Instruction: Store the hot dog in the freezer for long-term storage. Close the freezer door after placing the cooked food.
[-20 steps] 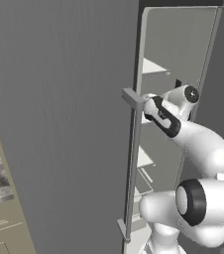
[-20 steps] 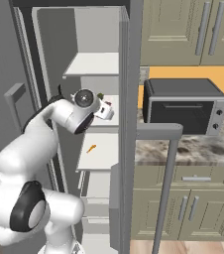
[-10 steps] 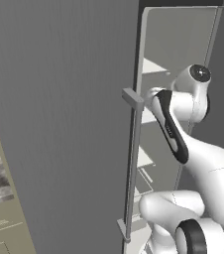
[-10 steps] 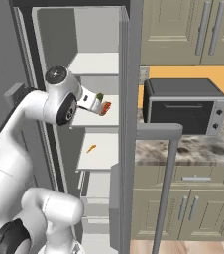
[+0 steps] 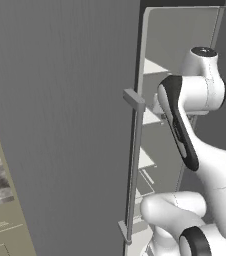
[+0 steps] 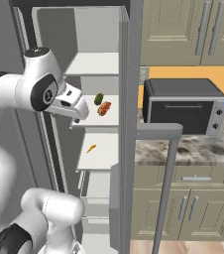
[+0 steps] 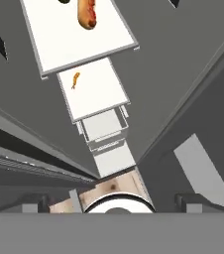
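Observation:
The hot dog point(image 6: 104, 108) point(image 7: 86, 12) lies on a white middle shelf point(image 6: 111, 119) of the freezer point(image 6: 96, 44), free of any grip. My gripper point(image 6: 82, 113) hovers just left of that shelf's front edge, short of the hot dog. In the hand view the gripper point(image 7: 114, 201) is open, its dark tips far apart with nothing between them. The freezer door point(image 6: 130, 99) stands open, seen edge-on, its bar handle point(image 6: 169, 168) sticking out to the right.
A dark green item point(image 6: 99, 98) sits behind the hot dog. A small orange bit point(image 6: 91, 148) point(image 7: 75, 79) lies on the shelf below, above white bins point(image 7: 104, 126). The wider grey door point(image 5: 60, 125) is shut. A toaster oven point(image 6: 183, 106) stands on the marble counter point(image 6: 203, 149).
My arm has swung its elbow down and the hand has drawn back a little to the left of the shelf. The hot dog stays on the shelf; the door has not moved.

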